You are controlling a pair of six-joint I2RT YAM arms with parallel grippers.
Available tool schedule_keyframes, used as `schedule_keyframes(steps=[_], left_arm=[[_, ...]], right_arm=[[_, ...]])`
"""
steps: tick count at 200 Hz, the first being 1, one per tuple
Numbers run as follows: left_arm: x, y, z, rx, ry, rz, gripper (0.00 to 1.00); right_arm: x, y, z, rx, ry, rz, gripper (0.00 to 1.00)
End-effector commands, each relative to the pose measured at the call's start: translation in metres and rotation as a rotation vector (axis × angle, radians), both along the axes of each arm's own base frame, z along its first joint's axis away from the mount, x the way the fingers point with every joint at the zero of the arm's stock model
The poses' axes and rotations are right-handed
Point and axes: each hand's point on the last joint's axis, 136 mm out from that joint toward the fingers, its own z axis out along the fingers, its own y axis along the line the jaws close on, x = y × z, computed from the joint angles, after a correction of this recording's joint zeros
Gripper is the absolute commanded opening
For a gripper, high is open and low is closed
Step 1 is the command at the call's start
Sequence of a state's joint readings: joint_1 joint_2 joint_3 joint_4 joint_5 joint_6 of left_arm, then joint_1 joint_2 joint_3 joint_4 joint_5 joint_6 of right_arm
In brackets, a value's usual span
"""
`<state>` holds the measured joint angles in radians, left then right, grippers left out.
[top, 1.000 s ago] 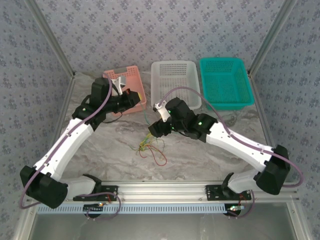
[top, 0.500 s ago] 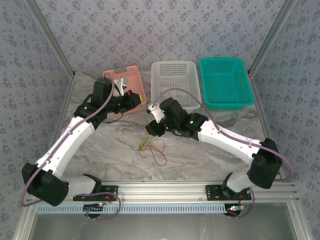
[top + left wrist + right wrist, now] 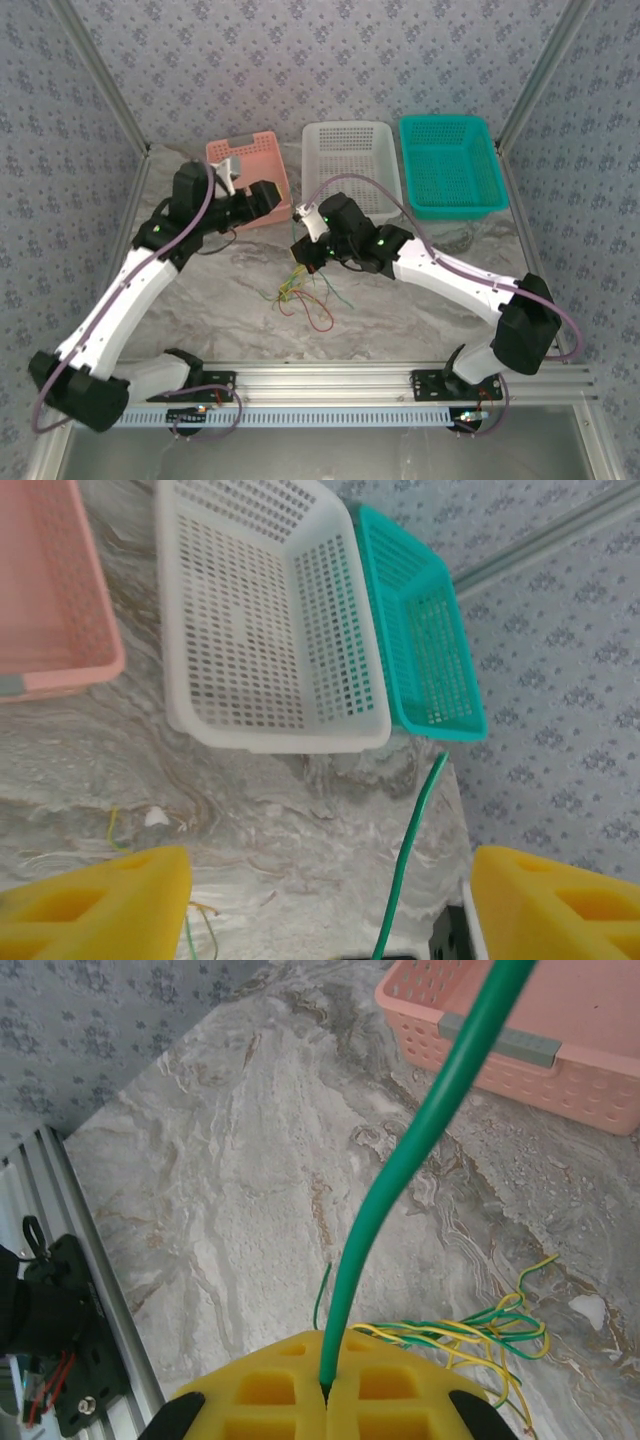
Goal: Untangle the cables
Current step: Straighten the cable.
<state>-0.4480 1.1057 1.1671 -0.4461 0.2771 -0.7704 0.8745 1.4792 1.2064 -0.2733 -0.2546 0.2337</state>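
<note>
Top view: cables lay in a small messy pile mid table. R gripper sat at the pile's far edge. L gripper was by the pink basket.

L wrist view: L gripper was wide open, holding nothing. A green cable ran up between its fingers w/o touching them.

R wrist view: R gripper was shut tight on the green cable, w/ the yellow-green pile just beside.
</note>
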Motion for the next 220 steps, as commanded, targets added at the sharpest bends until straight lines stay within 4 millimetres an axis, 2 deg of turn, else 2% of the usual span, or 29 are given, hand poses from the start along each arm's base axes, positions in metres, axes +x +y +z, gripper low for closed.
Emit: schedule_keyframes(steps=[1,18,37,60,94,125,168,205,220], left_arm=[[-0.023,0.010,0.000,-0.001,-0.036,0.053,0.76],[-0.042,0.000,-0.017,-0.006,-0.035,0.021,0.75],[-0.066,-0.022,-0.038,-0.034,-0.059,-0.055,0.64],[-0.089,-0.052,-0.053,-0.079,-0.111,-0.155,0.53],[-0.088,-0.073,-0.067,-0.049,-0.135,-0.176,0.51],[-0.080,-0.086,-0.061,-0.067,-0.168,-0.180,0.51],[-0.076,-0.087,-0.058,-0.075,-0.184,-0.161,0.50],[-0.082,-0.089,-0.055,-0.108,-0.189,-0.172,0.51],[-0.086,-0.086,-0.051,-0.131,-0.192,-0.173,0.53]], right_arm=[[0.001,0.001,0.019,0.098,0.046,0.002,0.00],[0.007,-0.002,0.025,0.124,0.082,-0.021,0.00],[0.022,-0.011,0.031,0.166,0.135,-0.090,0.00],[0.035,-0.018,0.039,0.235,0.212,-0.158,0.00],[0.039,-0.015,0.053,0.295,0.307,-0.205,0.00],[0.036,-0.010,0.056,0.285,0.351,-0.244,0.00],[0.032,-0.006,0.053,0.284,0.380,-0.268,0.00],[0.033,-0.007,0.048,0.292,0.388,-0.293,0.00],[0.035,-0.010,0.047,0.293,0.390,-0.310,0.00]])
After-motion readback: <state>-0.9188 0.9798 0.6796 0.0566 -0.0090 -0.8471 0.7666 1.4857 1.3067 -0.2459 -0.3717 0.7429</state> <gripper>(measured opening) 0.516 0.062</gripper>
